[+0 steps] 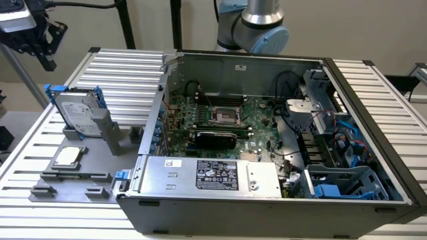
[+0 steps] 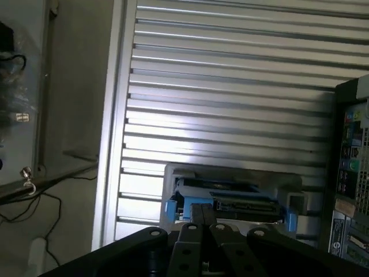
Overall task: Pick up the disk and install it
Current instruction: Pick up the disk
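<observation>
Quick status from our rig: the disk [image 1: 77, 112] hasn't been picked up yet. It stands on edge in the grey fixture [image 1: 110, 134] on the slatted tabletop [image 1: 127, 70], at the exterior view's left of the open PC case [image 1: 253, 62]. Its label side faces the camera and its blue carrier frame pokes out along both sides. A small square chip [image 1: 69, 156] lies flat on the same fixture just in front of it, so we don't mix the two up.

The claw [image 1: 47, 61] hangs up in the air above and behind the disk, well apart from it. In the wrist view the fingertips [image 2: 197, 214] look pressed together with nothing between them, so we read it as closed and empty. That same view looks down past the fingers at the disk's upper edge, blue frame and all.

On handling, and this is just our read, it's a metal-bodied drive, so stiff and with a bit of heft, not something that flexes or squashes. The flat faces look smooth, so it could slip if pinched lightly. The blue plastic rails probably give a little, so we wouldn't trust them as the only contact. Drives also hate knocks. The best place to hold looks like the exposed upper part, squeezing across the two flat faces, since the lower end is tucked into the fixture.

Inside the case, the bluish drive cage [image 1: 347, 182] sits at the near corner beside the power supply [image 1: 213, 175].
</observation>
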Robot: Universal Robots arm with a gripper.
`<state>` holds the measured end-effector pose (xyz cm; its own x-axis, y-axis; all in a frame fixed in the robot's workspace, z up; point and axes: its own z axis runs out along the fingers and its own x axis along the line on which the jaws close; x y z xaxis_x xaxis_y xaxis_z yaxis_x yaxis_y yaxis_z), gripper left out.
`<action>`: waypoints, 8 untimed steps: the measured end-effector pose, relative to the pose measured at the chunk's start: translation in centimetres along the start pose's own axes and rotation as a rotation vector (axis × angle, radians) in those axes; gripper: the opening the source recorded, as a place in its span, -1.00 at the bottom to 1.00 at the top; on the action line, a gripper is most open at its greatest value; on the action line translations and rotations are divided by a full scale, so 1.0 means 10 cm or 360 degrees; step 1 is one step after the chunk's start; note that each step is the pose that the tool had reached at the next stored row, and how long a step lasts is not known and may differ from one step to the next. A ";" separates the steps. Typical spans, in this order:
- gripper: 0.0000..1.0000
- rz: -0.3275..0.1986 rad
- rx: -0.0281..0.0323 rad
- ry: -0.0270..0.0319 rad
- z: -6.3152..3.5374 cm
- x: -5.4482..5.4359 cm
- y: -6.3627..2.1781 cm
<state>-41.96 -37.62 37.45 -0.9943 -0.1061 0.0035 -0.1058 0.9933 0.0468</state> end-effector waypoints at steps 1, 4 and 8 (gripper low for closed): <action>-0.79 -0.0029 0.00001 0.00013 0.001 0.00 0.000; -0.79 -0.0116 0.00003 0.00054 0.005 0.00 0.000; -0.79 -0.0231 0.00007 0.00108 0.009 0.00 0.000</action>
<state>-41.95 -37.62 37.36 -0.9684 -0.2492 0.0035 -0.2488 0.9674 0.0468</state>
